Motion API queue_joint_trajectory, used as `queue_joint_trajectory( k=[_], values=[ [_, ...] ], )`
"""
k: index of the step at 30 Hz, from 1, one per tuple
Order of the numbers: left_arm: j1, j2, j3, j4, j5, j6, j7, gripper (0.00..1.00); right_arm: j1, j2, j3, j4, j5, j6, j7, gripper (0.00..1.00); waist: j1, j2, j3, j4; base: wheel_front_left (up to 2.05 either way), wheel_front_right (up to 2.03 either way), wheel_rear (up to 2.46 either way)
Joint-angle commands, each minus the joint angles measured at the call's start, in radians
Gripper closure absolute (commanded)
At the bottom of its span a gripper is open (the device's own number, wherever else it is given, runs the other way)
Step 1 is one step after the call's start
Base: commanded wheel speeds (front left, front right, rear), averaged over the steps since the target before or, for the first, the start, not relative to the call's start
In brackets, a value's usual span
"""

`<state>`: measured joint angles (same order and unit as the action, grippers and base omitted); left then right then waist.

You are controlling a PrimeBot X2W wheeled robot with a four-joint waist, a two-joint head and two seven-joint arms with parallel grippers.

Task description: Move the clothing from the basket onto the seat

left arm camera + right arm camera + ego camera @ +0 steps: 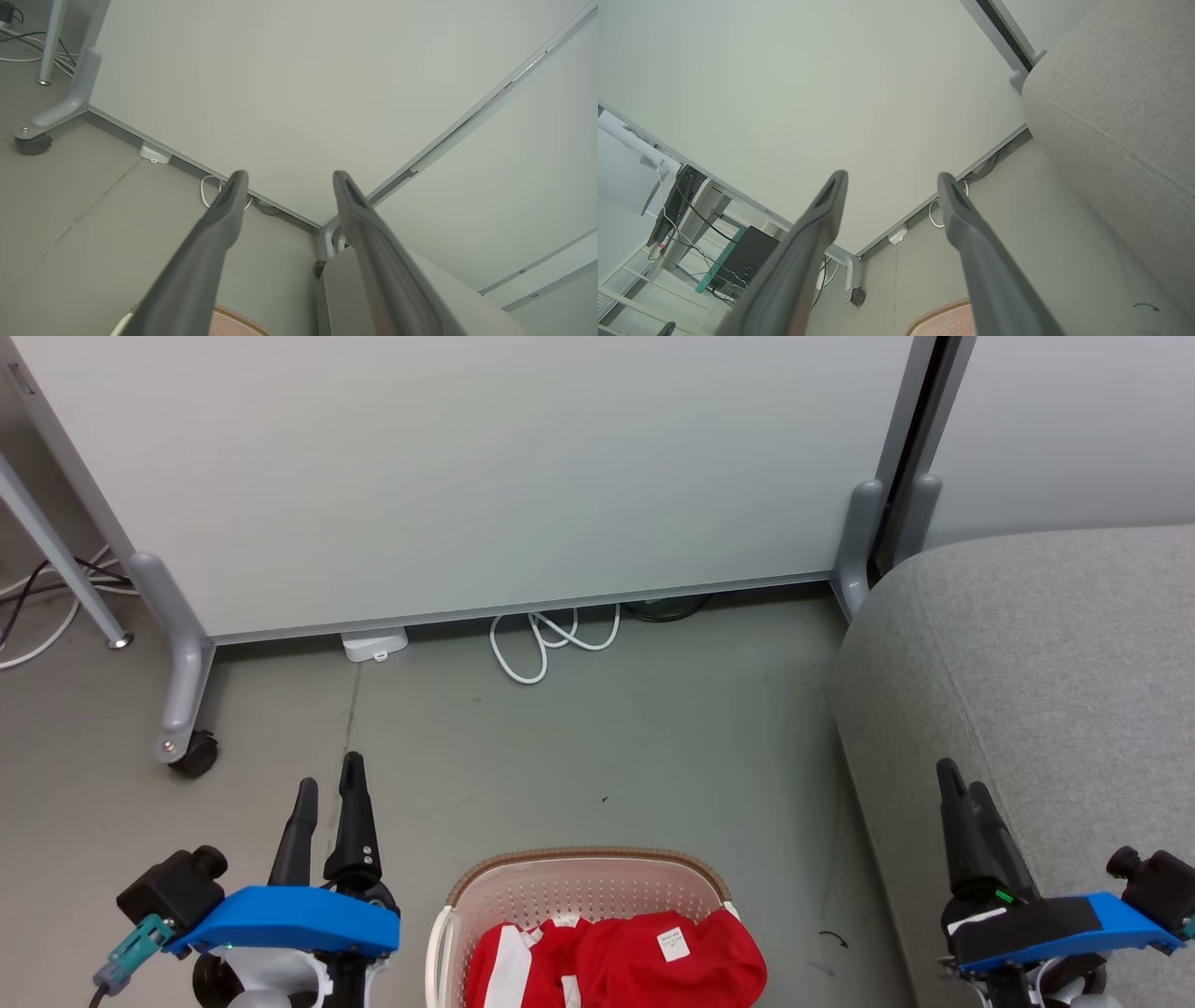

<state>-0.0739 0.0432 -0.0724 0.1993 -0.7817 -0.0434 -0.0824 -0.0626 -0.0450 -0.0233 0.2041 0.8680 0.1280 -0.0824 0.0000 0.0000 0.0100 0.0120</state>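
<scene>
Showing the clothing heaped in the basket at bottom centre, the seat at right, left gripper lower left and right gripper lower right, both spread apart, empty.

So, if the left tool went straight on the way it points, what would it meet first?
Probably the pale partition panel, low down above the white cable; nothing shows between it and the left tool, though depth is unclear.
</scene>
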Motion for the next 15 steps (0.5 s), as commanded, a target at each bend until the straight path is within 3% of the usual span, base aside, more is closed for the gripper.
queue_joint_trajectory(
  k=[1,15],
  values=[
    [-0.029,0.007,-0.011,-0.011,0.046,0.001,-0.014,0.0,-0.012,-0.005,0.004,-0.004,-0.058,0.003,-0.013,0.0,0.0,0.0,0.0,0.001,0.0,0.0,0.0],
    [-0.025,0.008,-0.032,0.011,0.194,-0.005,-0.052,0.0,-0.02,-0.006,0.016,0.018,-0.24,0.003,-0.053,0.0,0.0,0.0,-0.002,0.007,0.0,0.0,0.0]
  ],
)
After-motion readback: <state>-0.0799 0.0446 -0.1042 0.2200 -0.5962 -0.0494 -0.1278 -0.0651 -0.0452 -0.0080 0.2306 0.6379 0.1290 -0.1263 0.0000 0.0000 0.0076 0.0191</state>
